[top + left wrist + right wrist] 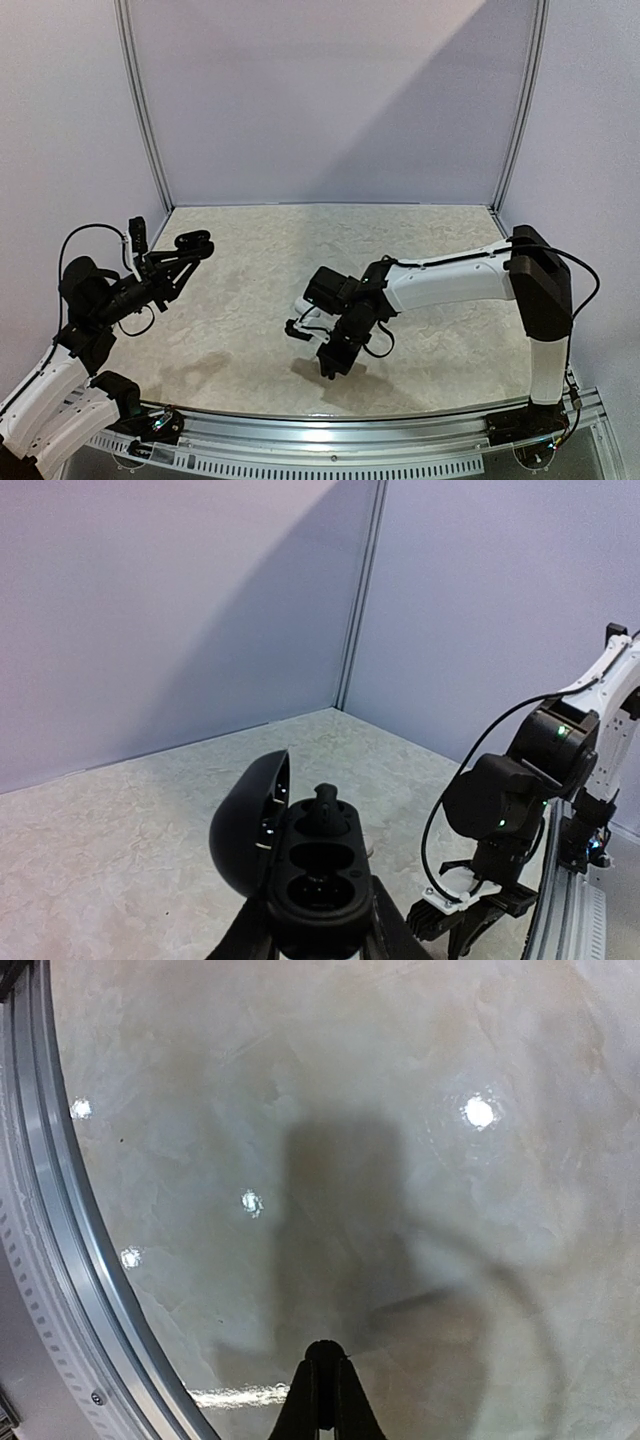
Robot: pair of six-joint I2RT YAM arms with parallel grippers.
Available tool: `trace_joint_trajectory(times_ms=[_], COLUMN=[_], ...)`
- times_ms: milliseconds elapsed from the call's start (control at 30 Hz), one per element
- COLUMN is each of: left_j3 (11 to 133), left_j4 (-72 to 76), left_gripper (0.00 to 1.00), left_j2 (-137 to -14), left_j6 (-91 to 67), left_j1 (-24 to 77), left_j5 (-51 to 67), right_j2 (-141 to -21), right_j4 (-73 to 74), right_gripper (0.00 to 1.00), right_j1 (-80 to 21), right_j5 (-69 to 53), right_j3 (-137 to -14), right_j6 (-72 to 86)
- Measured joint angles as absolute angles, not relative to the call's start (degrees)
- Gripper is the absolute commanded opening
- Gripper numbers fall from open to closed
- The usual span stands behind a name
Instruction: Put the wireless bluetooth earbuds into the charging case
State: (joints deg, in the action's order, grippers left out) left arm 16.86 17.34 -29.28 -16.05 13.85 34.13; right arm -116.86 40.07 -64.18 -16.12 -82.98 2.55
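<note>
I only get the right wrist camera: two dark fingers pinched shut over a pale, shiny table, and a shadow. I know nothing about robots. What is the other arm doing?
Observer: The left gripper holds an open black charging case, raised above the table.
Operator: Is anything inside it?
Observer: One black earbud sits in the well farthest from the left wrist camera; the well nearer looks empty.
Operator: Are my fingers close to that case?
Observer: No. From above, the right gripper points down at the table toward its near edge, well apart from the case, to its right.
</note>
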Motion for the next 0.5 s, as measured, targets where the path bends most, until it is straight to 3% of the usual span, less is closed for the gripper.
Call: trace_joint_trajectory(times_ms=[500], left_j3=[17.2], left_j4=[18.3], left_gripper=[0.0], left_j2=[-34.1], left_j6=[-8.9], left_j1=[23.0], left_j5=[47.9], right_j2=[-97.9], right_j4=[37.0], right_gripper=[0.0], right_j1=[-68.5], right_j5=[-5.1], right_j3=[-97.2], right_j6=[-6.7])
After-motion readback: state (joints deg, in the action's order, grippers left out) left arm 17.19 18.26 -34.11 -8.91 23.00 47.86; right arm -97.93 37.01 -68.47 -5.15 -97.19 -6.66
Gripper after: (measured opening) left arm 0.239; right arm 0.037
